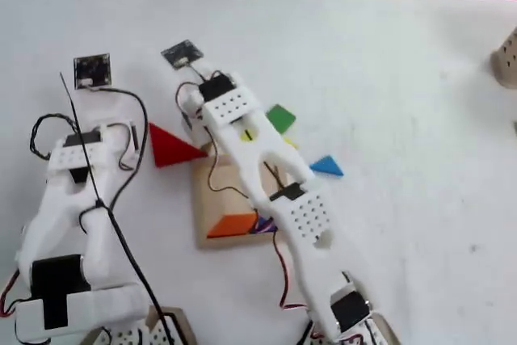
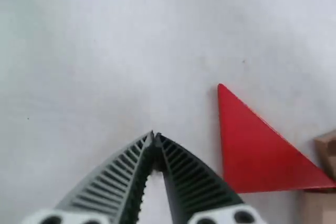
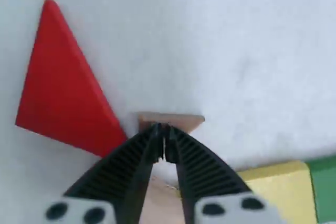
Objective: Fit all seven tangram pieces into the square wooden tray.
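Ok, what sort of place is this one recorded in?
Probably a lab or hobby workbench: a plain white table, the left arm and right arm with loose wiring, and a wooden tray with a red triangle beside it.

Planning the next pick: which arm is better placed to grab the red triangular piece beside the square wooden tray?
Probably left. The left gripper, shut, sits over bare table beside the red triangular piece, while the right gripper hangs over a corner of the square wooden tray, its arm lying across it.
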{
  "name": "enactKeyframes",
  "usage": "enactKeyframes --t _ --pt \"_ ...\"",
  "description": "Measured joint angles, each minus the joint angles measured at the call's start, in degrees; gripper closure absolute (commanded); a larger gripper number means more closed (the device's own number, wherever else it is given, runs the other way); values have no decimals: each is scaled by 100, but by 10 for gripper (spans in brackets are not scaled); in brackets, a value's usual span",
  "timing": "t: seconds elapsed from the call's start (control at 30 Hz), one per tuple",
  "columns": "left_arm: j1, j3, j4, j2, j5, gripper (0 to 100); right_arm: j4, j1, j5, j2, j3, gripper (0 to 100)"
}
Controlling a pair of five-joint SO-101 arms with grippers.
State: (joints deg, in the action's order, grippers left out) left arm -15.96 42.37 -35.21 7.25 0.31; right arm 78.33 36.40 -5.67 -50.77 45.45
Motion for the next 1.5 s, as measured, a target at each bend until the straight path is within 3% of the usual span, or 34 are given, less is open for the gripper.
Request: enactKeyframes --t 0.37,0.53,0.63,1.0,1.5 --pt "-70 0 0 0 0 980 633 105 1213 615 -9 978" --pt "-141 0 0 0 9 980 299 141 2084 422 -9 817" --pt "-141 0 0 0 9 980 167 132 2488 264 -9 818" --pt "-141 0 0 0 9 980 -114 211 3218 149 -9 756" --pt "-141 0 0 0 9 980 -396 334 3288 -343 141 758"
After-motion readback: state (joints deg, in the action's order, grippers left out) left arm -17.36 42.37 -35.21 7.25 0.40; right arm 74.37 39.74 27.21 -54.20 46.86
